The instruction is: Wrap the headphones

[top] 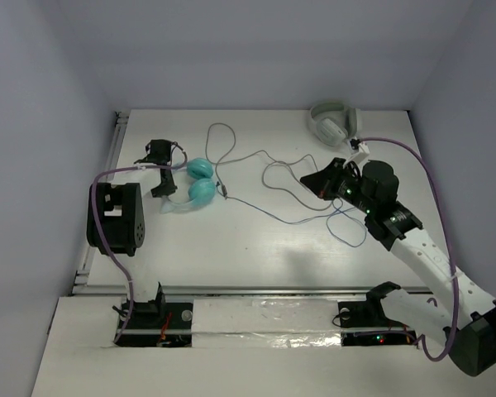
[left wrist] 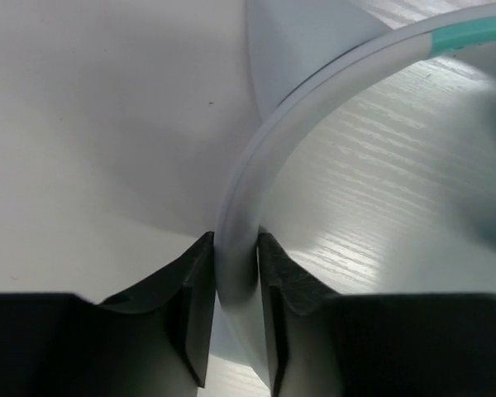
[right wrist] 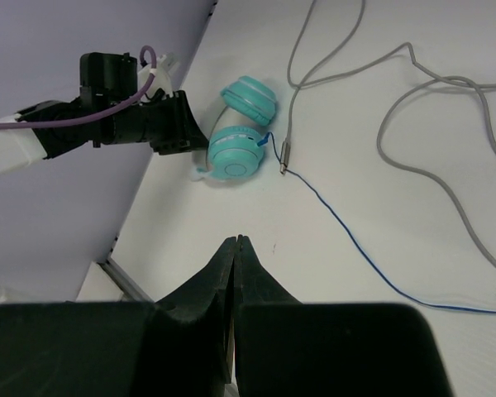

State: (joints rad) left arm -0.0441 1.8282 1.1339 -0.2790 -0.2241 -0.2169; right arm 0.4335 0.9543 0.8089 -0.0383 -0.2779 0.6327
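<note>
The teal headphones (top: 200, 182) lie on the left part of the white table (top: 256, 256), their two round ear cups side by side and touching. The left gripper (left wrist: 236, 273) pinches the white headband (left wrist: 231, 223) between its black fingers (left wrist: 190, 306), on the side away from the cups. The thin blue cable (right wrist: 347, 236) runs loose from the nearer cup across the table toward the right arm. The right gripper (right wrist: 238, 244) hangs above the table, well apart from the cups, jaws pressed together with nothing seen between them. A grey cable (right wrist: 288, 124) ends in a plug just beside the cups, and grey-white headphones (top: 329, 124) rest at the far right edge.
</note>
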